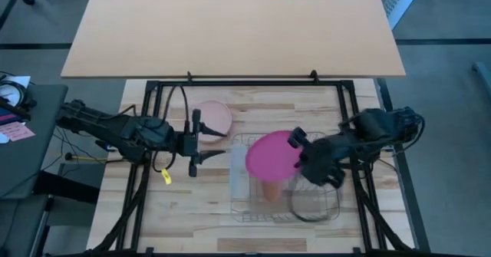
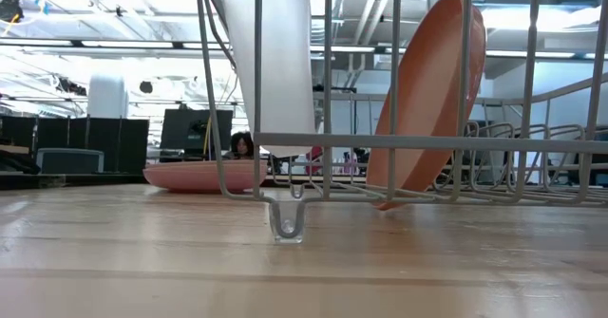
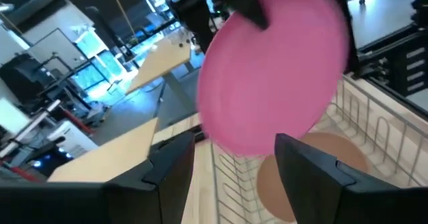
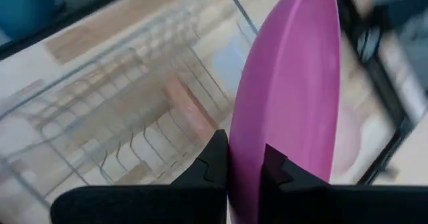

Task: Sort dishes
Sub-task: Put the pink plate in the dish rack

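Bright overhead room lights glared behind my table in the low view, while both wrist views smeared with motion blur around the magenta plate (image 4: 291, 103).

We see the right arm reaching in from the table's right side, elbow bent and forearm angled toward the middle, its right gripper (image 4: 241, 165) raised above the table with both fingers pinched tight on the rim of the magenta plate (image 1: 270, 154). The left arm stretches in high from the left edge, nearly level. Its left gripper (image 1: 195, 143) sits left of centre, pointing at the right one, with its fingers (image 3: 175, 158) half open and holding nothing.
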Tool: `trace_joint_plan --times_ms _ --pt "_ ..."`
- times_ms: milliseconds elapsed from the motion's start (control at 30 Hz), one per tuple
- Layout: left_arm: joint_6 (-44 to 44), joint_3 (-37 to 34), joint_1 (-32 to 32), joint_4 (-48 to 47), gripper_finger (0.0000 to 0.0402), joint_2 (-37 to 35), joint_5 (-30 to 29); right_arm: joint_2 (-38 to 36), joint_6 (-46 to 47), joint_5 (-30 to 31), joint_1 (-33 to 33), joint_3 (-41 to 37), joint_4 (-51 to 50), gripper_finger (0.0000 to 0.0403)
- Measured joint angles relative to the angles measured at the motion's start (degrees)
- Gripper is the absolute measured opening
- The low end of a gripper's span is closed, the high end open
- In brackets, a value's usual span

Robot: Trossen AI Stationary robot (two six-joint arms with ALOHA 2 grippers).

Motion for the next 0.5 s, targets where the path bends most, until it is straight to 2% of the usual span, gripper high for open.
trace_joint_plan --times_ms 133,300,500 --pt "-0.2 0.0 0.0 0.8 0.0202 0.0 -0.4 -2.6 -2.7 -0.2 3.1 0.0 0.0 0.0031" --pt "-5.0 0.0 0.0 0.8 0.0202 0.0 -0.5 -4.9 2.6 -0.3 4.9 0.0 0.0 0.0023" --pt "-8.7 0.0 0.0 0.8 0.0201 0.1 -0.5 -9.4 8.5 -5.0 6.2 0.0 0.0 0.0020"
